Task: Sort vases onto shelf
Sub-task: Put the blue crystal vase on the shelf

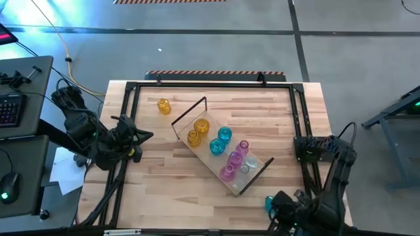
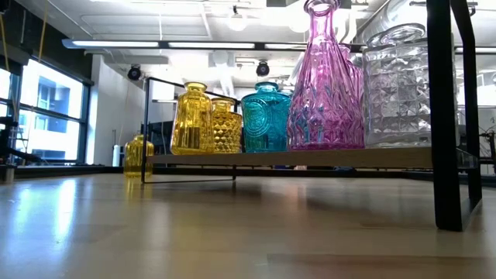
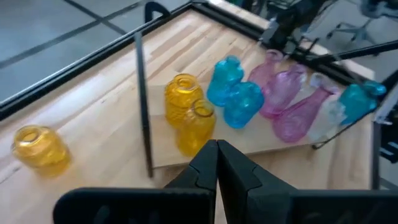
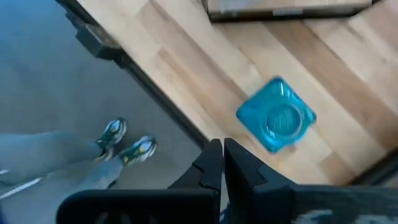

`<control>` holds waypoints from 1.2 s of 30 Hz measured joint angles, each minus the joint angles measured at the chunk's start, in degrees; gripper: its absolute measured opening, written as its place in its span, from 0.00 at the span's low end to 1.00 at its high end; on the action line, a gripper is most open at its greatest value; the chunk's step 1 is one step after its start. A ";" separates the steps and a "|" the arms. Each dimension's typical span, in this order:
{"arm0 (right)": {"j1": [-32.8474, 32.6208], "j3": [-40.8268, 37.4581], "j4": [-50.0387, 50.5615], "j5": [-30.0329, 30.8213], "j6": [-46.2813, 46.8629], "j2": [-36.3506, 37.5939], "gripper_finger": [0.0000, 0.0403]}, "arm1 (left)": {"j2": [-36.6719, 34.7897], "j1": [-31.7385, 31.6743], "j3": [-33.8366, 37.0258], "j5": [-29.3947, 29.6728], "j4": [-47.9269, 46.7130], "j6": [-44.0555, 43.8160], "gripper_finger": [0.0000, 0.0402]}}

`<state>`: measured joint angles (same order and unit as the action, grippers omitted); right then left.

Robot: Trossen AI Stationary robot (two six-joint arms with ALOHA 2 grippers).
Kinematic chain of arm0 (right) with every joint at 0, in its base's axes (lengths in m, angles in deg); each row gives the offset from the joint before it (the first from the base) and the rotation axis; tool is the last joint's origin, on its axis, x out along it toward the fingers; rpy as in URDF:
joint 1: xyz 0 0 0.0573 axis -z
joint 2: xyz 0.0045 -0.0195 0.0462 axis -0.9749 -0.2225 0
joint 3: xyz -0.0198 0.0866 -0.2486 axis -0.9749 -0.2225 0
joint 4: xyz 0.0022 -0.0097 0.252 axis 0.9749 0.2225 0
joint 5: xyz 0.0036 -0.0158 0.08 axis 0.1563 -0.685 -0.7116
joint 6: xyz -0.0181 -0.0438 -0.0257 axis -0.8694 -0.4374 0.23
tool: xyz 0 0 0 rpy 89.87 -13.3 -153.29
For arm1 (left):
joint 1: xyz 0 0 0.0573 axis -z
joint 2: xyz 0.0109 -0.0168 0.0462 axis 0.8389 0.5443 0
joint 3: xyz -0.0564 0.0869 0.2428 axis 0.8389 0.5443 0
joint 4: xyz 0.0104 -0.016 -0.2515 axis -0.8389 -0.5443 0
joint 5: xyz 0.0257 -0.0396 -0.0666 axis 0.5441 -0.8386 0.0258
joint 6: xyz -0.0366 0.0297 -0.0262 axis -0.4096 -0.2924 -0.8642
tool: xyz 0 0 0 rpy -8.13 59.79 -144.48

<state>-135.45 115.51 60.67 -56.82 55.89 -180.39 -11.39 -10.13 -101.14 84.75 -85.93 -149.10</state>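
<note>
While both arms are moving near the table edges, most of the sorting looks done: the shelf [image 1: 197, 148] lies diagonally mid-table, running from about 10 o'clock to 4 o'clock in the overhead view, with its vases lined up by colour. Left gripper [image 3: 217, 163] hangs at 9 o'clock with its jaws pressed together on nothing, and the right gripper [image 4: 222, 160] at the 5 o'clock corner is the same, shut and empty. Two strays remain, I reckon: a loose amber vase [image 1: 163, 106] on the bare table toward 11 o'clock, well apart from the shelf, and a loose teal vase [image 4: 276, 114] near the 5 o'clock corner, just beside the right gripper. To do the next bit well (my guess is the teal one, being closest), open wide first, come straight down over the neck, squeeze gently since glass is slippery, then set it beside the other teals without bumping them. Count on the shelf from overhead: two amber, two teal, two or three pink, and clear ones I can't count for sure.
</note>
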 joint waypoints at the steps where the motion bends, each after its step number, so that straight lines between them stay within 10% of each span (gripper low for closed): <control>1: 0.00 0.00 -0.01 0.97 -0.71 -0.55 0.00 | 0.02 0.00 0.00 0.01 1.08 0.85 0.00; 9: 0.69 0.00 -0.01 1.87 9.64 -1.98 0.00 | 0.20 -1.98 0.00 -0.01 7.33 11.30 0.00; 16: 6.17 -0.02 -4.44 -10.18 18.39 -3.97 0.00 | 0.20 -3.94 -0.02 -3.26 9.91 27.04 0.00; 26: 16.59 2.52 -13.73 6.56 -3.00 -4.95 0.00 | 0.20 -4.50 -0.02 -14.83 14.01 38.55 0.00; 36: 23.45 12.21 -15.11 24.87 -35.81 -0.07 0.00 | 1.28 -12.98 -0.02 -25.75 44.79 61.77 0.00</control>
<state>-112.00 127.73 45.57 -31.94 20.08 -180.46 -10.11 -23.11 -101.16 59.00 -41.14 -87.33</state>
